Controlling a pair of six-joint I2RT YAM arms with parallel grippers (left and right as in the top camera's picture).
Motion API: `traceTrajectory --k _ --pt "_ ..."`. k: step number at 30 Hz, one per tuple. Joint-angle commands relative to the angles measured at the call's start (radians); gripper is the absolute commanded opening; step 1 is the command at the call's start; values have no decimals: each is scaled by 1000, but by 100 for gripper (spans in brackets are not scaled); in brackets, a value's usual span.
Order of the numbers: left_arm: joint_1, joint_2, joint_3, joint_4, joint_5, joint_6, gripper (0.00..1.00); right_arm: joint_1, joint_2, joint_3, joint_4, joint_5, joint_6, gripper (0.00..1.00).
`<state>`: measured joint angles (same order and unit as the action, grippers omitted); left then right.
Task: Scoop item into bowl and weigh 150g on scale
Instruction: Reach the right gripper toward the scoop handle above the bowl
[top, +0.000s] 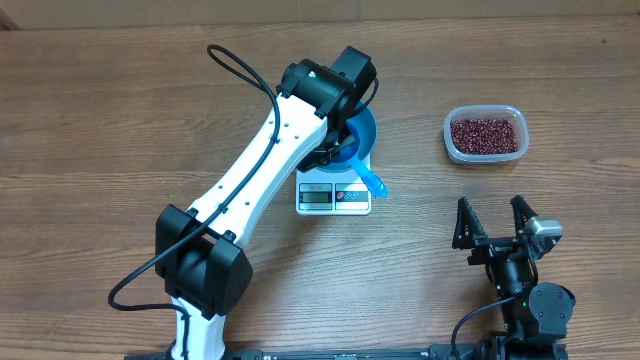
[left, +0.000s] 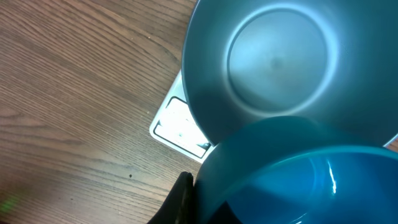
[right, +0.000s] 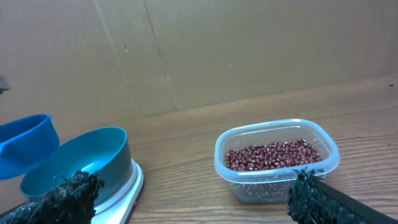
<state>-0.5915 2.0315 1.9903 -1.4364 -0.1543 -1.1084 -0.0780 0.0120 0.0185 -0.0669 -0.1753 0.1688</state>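
Note:
The round blue bowl (top: 362, 133) (left: 277, 62) stands on the white scale (top: 333, 197) (left: 180, 127), and its inside shows no beans. My left gripper (top: 335, 150) (left: 200, 194) hovers over the bowl's near rim, shut on a small blue scoop (left: 298, 180) whose handle (top: 373, 184) sticks out toward the lower right. The scoop's inside looks bare. The item, dark red-brown beans (top: 485, 133) (right: 273, 154), fills a clear tub (top: 512, 148) (right: 277, 183) to the right. My right gripper (top: 492, 222) (right: 193, 186) is open near the front edge, well short of the tub.
A cardboard wall (right: 199, 50) backs the wooden table (top: 100, 130). The left arm (top: 250, 180) crosses the table's middle diagonally, with a black cable (top: 235, 65) looping above it. From the right wrist view the scoop (right: 25, 146) hangs left of the bowl (right: 81, 158).

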Motion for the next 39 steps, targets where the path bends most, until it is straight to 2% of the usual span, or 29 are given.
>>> traceTrajectory --k 1,6,12,20,26,32,36,39 --pt "2 -5 23 -4 -2 13 4 0 -9 -10 11 -63 77 100" --pt "2 -5 23 2 3 11 4 0 -9 0 9 -84 160 100" --pt "2 -5 23 19 27 2 4 -1 -9 94 8 -119 245 100" --pt "2 -5 23 72 119 -13 4 -1 87 278 -89 -137 250 100" --pt "2 -5 23 72 128 -76 4 -1 322 472 -178 -204 250 100" --pt "4 -5 23 47 150 -164 4 -1 636 708 -350 -315 251 100" --pt "9 -5 23 45 152 -211 4 -1 826 822 -366 -558 251 100" --pt "14 -5 24 50 143 -224 4 -1 948 853 -287 -797 251 100"
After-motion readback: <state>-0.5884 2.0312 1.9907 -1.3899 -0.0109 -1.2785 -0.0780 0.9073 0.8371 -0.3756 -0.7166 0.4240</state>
